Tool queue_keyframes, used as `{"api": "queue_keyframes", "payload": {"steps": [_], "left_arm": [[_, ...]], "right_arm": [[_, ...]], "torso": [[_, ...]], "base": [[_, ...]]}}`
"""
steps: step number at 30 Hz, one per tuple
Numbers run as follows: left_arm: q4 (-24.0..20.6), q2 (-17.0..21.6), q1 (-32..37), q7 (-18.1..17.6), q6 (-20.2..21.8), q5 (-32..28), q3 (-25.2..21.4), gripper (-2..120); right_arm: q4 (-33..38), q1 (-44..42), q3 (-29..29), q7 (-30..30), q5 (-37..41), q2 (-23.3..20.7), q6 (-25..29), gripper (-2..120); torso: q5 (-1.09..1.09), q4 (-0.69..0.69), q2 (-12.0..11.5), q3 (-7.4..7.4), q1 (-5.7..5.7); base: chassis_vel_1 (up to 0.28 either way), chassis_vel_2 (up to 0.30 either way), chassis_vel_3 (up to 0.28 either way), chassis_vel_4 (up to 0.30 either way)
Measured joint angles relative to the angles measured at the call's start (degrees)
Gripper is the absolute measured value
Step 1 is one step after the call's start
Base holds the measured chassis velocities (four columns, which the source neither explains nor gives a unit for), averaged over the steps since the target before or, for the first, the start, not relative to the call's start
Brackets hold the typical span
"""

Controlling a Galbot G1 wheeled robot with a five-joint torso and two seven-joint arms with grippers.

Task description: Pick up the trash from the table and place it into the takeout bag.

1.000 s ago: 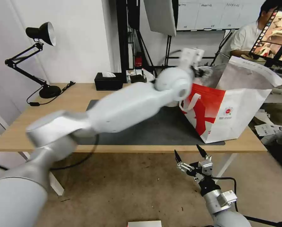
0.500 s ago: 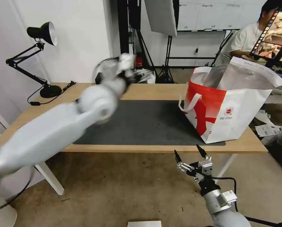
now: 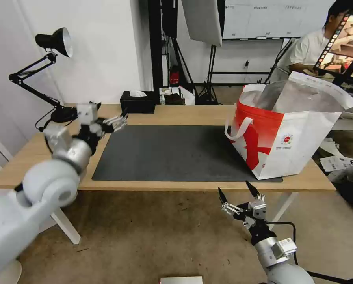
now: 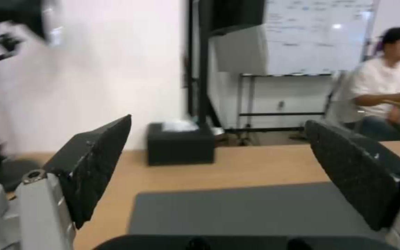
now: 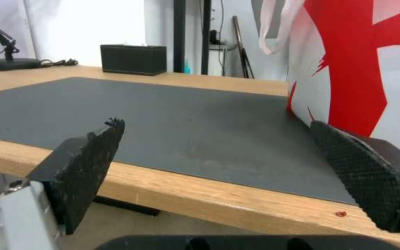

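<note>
Over mat's left edge [image 3: 105, 157], left tool [image 3: 119, 121] spread

The mat [image 3: 172, 152] lies along the middle of the table [image 3: 38, 152], with the bag [image 3: 287, 134] standing on its right end. Behind the mat sits the tissue box [image 3: 136, 103]; the lamp [image 3: 52, 75] stands at the table's far left corner

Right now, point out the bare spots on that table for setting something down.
Bare: the dark mat between the open left gripper and takeout bag, and the wood strip before the tissue box. Crowded: the lamp corner and bag end. Right gripper waits open below the table edge.
</note>
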Motion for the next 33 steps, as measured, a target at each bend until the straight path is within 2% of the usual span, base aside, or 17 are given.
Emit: {"api": "queue_keyframes", "payload": {"steps": [1,3,4,5,7,8,10,12,15,19,33], "left_arm": [[-0.59,-1.66,3.13,0.26,0.0,1.91,-2.18,100],[-2.25,-7.16,12.92,1.36,-0.07,7.04,-6.83,100],[-2.25,-7.16,12.92,1.36,-0.07,7.04,-6.83,100],[-2.6,-10.2,17.7,1.96,-0.57,10.14,-8.11,100],[-2.72,-14.75,23.18,2.79,-2.11,14.36,-9.06,100],[-2.72,-14.75,23.18,2.79,-2.11,14.36,-9.06,100],[-2.36,-19.22,27.25,3.94,-3.92,17.87,-9.22,100],[-2.14,-20.53,28.21,4.33,-4.49,18.87,-9.22,100],[-0.44,-25.26,31.44,5.92,-6.43,23.18,-8.24,100],[-0.1,-26.41,31.86,6.21,-6.49,24.1,-7.35,100],[-0.08,-26.34,31.3,6.2,-6.23,23.89,-6.91,100]], "right_arm": [[0.0,0.0,0.0,0.0,0.0,0.0,0.0,100],[0.0,0.0,0.0,0.0,0.0,0.01,0.0,100],[0.0,0.0,0.0,0.0,0.0,0.01,0.0,100],[0.0,0.0,0.0,0.01,0.0,0.0,0.0,100],[0.0,0.0,0.0,-0.01,0.0,0.0,0.0,100],[0.0,0.0,0.0,-0.01,0.0,0.0,0.0,100],[0.0,0.0,0.01,0.01,0.0,0.0,0.0,100],[-0.01,0.0,0.0,-0.01,0.0,0.0,0.0,100],[0.0,0.0,0.01,0.0,0.0,0.0,0.0,100],[0.0,0.0,0.0,0.0,0.0,0.0,0.0,100],[0.0,0.0,0.01,0.0,0.0,0.0,0.0,100]], "torso": [[-0.04,0.01,0.0,0.0,0.0],[0.02,0.02,0.0,0.0,0.0],[0.02,0.02,0.0,0.0,0.0],[-0.02,0.02,0.0,0.0,0.0],[0.03,0.03,0.0,0.0,-0.01],[0.03,0.03,0.0,0.0,-0.01],[-0.01,0.03,0.0,0.0,-0.01],[0.0,0.03,0.0,0.0,-0.01],[0.01,0.02,0.0,0.0,-0.01],[0.01,0.02,0.0,0.0,0.0],[0.0,0.01,-0.01,0.01,0.0]], "base": [[0.0,0.0,0.0,0.0],[0.0,0.0,0.0,0.0],[0.0,0.0,0.0,0.0],[0.0,0.0,0.0,0.0],[0.0,0.0,0.0,0.0],[0.0,0.0,0.0,0.0],[0.0,0.0,0.0,0.0],[0.0,0.0,0.0,0.0],[0.0,0.0,0.0,0.0],[0.0,0.0,0.0,0.0],[0.0,0.0,0.0,0.0]]}}
